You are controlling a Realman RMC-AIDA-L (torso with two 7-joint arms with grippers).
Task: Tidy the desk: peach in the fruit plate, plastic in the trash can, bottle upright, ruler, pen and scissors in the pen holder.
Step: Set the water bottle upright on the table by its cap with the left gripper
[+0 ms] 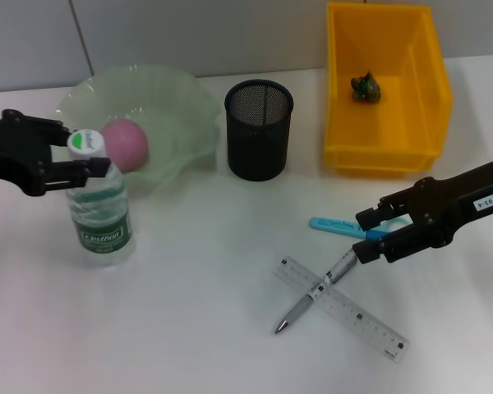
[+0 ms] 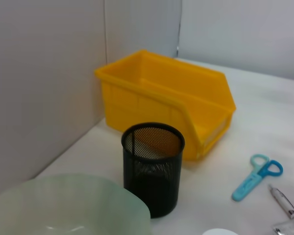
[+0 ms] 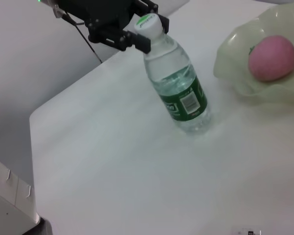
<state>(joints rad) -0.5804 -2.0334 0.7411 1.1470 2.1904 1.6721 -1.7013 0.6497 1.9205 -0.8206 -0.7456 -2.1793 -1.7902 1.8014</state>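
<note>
Bottle (image 1: 99, 205) upright on the surface, left pincer (image 1: 80, 154) at its cap; right pincer (image 1: 373, 238) open over pen (image 1: 316, 291) and scissors (image 1: 345, 226); left wrist view — pen holder (image 2: 153, 166), yellow bin (image 2: 166, 100); right wrist view — peach (image 3: 272, 58) in plate (image 3: 235, 58)

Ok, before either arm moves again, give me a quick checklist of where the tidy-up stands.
1. Peach in fruit plate: ok.
2. Plastic in trash can: ok.
3. Bottle upright: ok; left end effector sits at its cap.
4. Left end effector released: cannot tell.
5. Pen, ruler and scissors in pen holder: not ok, all on the desk.
6. Right end effector at the scissors and pen: ok; grip open.
</note>
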